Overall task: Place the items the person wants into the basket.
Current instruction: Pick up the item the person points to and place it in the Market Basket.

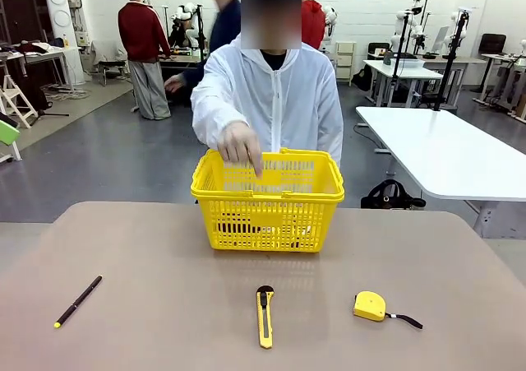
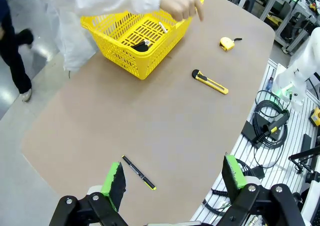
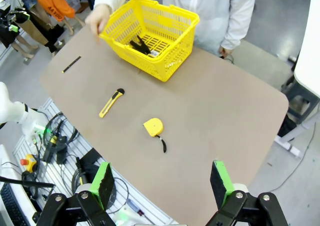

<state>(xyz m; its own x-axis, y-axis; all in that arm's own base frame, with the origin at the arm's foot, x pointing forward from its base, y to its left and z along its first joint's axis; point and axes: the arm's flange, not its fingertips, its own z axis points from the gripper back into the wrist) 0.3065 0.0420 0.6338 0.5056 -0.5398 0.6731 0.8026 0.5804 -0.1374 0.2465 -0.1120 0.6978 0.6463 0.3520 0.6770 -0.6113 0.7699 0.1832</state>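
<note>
Jaws wide apart on left gripper (image 2: 173, 172) and right gripper (image 3: 163, 178), nothing held, both above the table (image 1: 164, 248).
Pen (image 1: 78, 301) left, slanted; knife (image 1: 264, 315) middle by near edge, long axis near-to-far, black end toward basket (image 1: 263, 223), bare table all round it; tape measure (image 1: 370, 306) right. Person's hand (image 1: 240, 146) over basket's near rim.

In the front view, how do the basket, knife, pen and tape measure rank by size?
1. basket, by far largest.
2. knife and pen: about equally long, knife thicker, so unranked.
3. tape measure: shortest, though chunkier.
</note>
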